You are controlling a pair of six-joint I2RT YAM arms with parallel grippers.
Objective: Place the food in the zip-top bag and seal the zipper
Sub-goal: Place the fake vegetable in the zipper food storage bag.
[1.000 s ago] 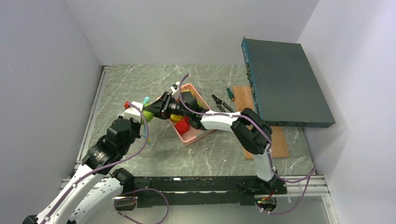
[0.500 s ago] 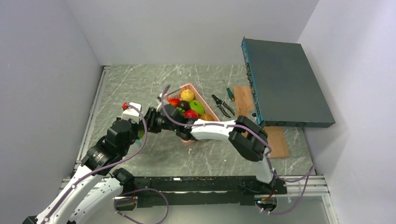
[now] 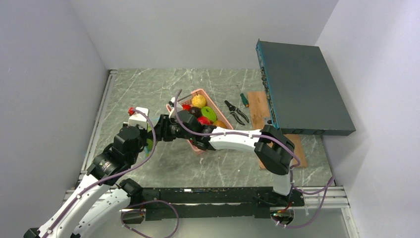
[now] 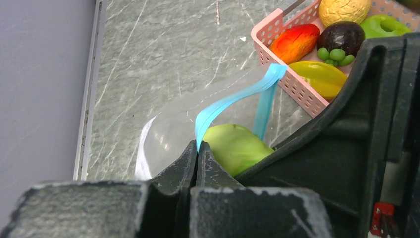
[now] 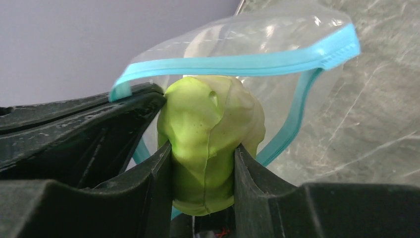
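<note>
At the bottom of the right wrist view, the right gripper (image 5: pixel 202 168) is clamped on a green food piece (image 5: pixel 210 124), whose long axis stands upright in the frame. Directly beyond it the zip-top bag (image 5: pixel 257 34) is held open toward the piece, the zipper (image 5: pixel 237 63) arching over its top. One lip of that strip is pinched between the closed jaws of the left gripper (image 4: pixel 197 154). Farther off, at the upper right of the left wrist view, other food (image 4: pixel 341 35) lies in the pink basket (image 4: pixel 270 30). A short push straight ahead is judged sufficient.
</note>
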